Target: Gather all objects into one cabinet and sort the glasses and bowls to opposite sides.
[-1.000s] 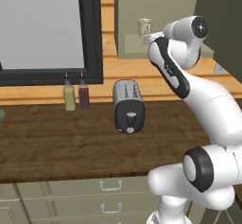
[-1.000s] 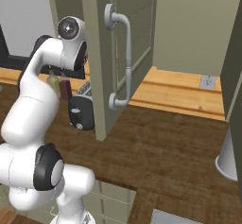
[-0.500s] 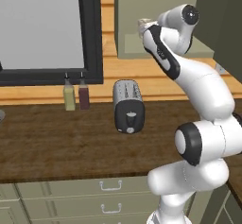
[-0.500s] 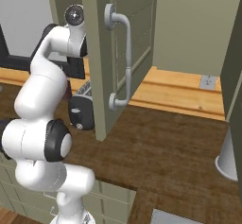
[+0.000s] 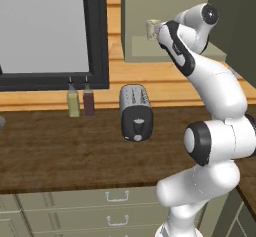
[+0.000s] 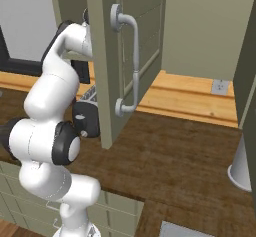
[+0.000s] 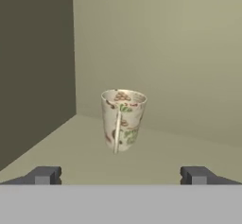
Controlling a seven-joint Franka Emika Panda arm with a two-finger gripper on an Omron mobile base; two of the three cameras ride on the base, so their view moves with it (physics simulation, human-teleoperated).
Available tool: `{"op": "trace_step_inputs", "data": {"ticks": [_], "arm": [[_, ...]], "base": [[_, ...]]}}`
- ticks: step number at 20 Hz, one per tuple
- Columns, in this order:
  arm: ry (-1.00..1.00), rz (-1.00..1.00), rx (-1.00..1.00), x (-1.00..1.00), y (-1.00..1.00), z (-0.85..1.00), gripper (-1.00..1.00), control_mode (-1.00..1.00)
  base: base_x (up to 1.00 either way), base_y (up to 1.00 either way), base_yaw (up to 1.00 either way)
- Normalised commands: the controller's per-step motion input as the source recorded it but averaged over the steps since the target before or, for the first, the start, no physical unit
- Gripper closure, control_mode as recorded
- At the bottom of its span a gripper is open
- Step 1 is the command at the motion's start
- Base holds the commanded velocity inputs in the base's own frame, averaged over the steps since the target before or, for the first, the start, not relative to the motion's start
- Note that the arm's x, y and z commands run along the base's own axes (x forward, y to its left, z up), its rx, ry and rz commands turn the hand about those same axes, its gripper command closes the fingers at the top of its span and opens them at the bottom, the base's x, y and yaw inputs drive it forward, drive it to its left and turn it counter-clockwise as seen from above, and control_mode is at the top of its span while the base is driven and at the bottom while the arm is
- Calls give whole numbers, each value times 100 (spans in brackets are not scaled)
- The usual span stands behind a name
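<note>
Pincer (image 7: 118, 176) spread wide, holding nothing, cream mottled mug (image 7: 123, 119) upright just ahead

A cream mug (image 7: 123, 119) mottled with brown and green specks stands upright on the flat shelf of a sage grey-green wall cabinet (image 7: 42, 67), near its back wall, its thin handle turned toward the viewer. From the left base view the mug (image 5: 152, 29) sits well back on the shelf. The cabinet door (image 6: 132, 56) stands open, with a curved pale-grey bar handle (image 6: 131, 66).

mottled cream mug (image 7: 123, 119) looks glazed, perhaps ceramic; matt cabinet (image 7: 42, 76) walls.
</note>
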Motion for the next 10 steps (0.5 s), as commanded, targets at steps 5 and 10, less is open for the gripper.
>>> {"op": "trace_step_inputs", "data": {"ticks": [5,10], "arm": [[17,0,-1,15,1,-23,-100,-100],[5,0,0,37,1,0,-100,-100]], "base": [[0,0,0],[0,0,0]]}}
